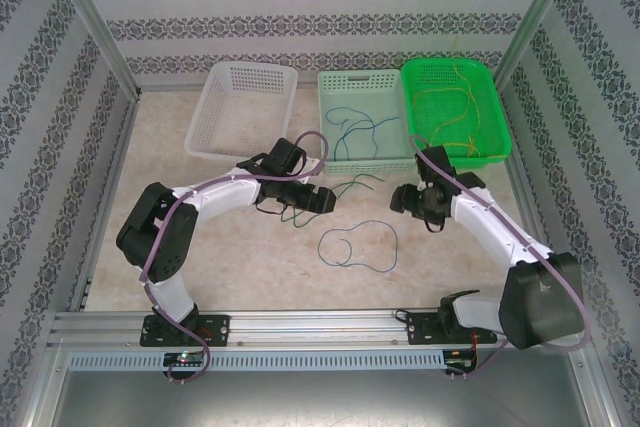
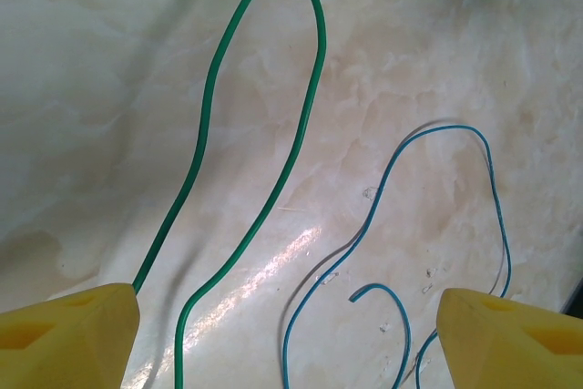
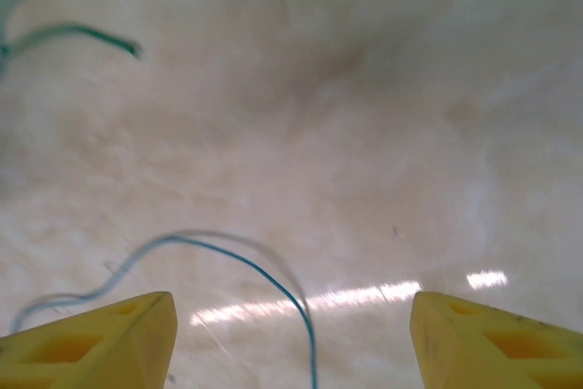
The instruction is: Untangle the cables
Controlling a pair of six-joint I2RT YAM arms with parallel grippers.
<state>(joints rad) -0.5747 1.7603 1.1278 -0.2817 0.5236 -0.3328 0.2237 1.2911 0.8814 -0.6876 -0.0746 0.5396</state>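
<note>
1. Your left gripper (image 1: 322,200) sits low over the table (image 1: 240,267), in front of the white basket (image 1: 245,72). Its jaws stand wide apart and have hold of nothing.
2. In the left wrist view, look between the yellow fingers (image 2: 64,339) of that gripper (image 2: 287,316). Two strands of the dark green cable (image 2: 318,43) run away from you and meet near the top edge (the left strand reaches the left finger's inner edge, and you cannot tell whether it touches).
3. A blue cable (image 2: 446,127) arcs just beside the green one on its right, flat on the table, with one loose end curled between the fingers.
4. Your right gripper (image 1: 405,199) faces the left one across a gap, in front of the bright green basket (image 1: 455,65). Its jaws are also spread wide, with nothing in them.
5. In the right wrist view that gripper (image 3: 291,316) hangs low over the table, and the blue cable (image 3: 264,271) curves across the surface between its fingers (image 3: 100,339) (two green cable ends show at upper left, blurred).
6. From above, the dark green cable (image 1: 350,187) lies on the table between the two grippers. The blue cable (image 1: 396,244) forms a loose loop nearer the arm bases.
7. A second blue cable (image 1: 352,129) lies in the light green basket (image 1: 365,77), and the yellow cables (image 1: 450,112) lie in the bright green basket beside it.
</note>
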